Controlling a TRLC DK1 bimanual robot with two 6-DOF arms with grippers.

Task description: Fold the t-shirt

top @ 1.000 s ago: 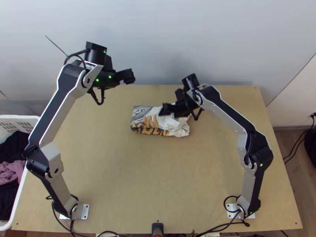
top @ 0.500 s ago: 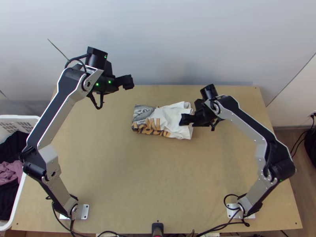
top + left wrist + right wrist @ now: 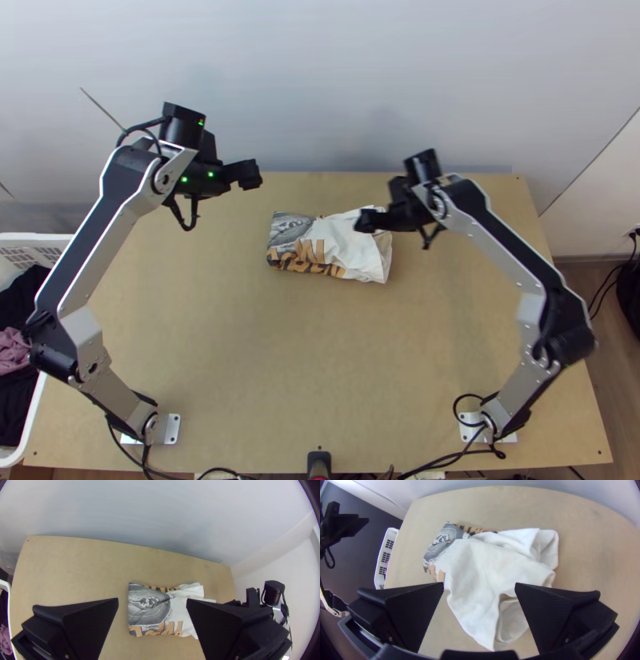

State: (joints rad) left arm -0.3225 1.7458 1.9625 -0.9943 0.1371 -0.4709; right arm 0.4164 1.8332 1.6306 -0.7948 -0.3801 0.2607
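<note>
From where I stood, the T-shirt seemed nearly folded; the right tool above it and left tool beyond its printed end hung spread. Its rumpled white end wanted straightening next.

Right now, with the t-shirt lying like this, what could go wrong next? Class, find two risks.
The t-shirt has a rumpled white end with uneven edges, so another fold might come out crooked. The open right gripper hangs near that end and could snag a loose layer.

One high — facing down, two wrist-mounted
</note>
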